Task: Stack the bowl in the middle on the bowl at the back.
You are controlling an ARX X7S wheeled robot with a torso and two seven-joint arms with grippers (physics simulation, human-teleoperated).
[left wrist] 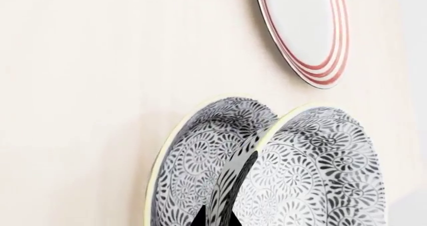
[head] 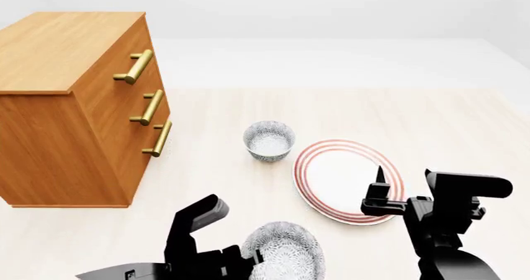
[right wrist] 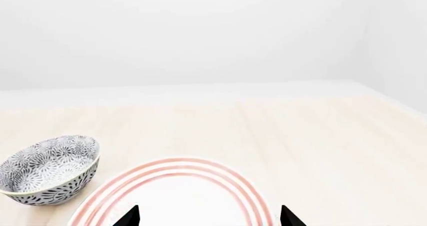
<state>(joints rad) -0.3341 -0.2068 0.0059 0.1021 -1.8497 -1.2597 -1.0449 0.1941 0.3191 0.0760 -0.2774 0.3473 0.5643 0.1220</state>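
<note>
The bowl in the middle (head: 286,255) is grey-speckled and sits low at the front of the head view. My left gripper (head: 248,258) is shut on its near rim. In the left wrist view the two black fingertips of the left gripper (left wrist: 217,219) pinch that bowl's (left wrist: 320,171) wall. A same-looking bowl (left wrist: 200,156) lies right beside it. The bowl at the back (head: 269,140) stands alone farther up the table and shows again as the bowl at the back (right wrist: 50,168) in the right wrist view. My right gripper (head: 410,190) (right wrist: 208,218) is open over the plate, holding nothing.
A flat white plate with red rings (head: 348,180) (left wrist: 307,30) (right wrist: 173,196) lies right of the bowls. A wooden drawer cabinet with brass handles (head: 74,106) stands at the left. The pale wooden table (head: 398,118) stretches back and right.
</note>
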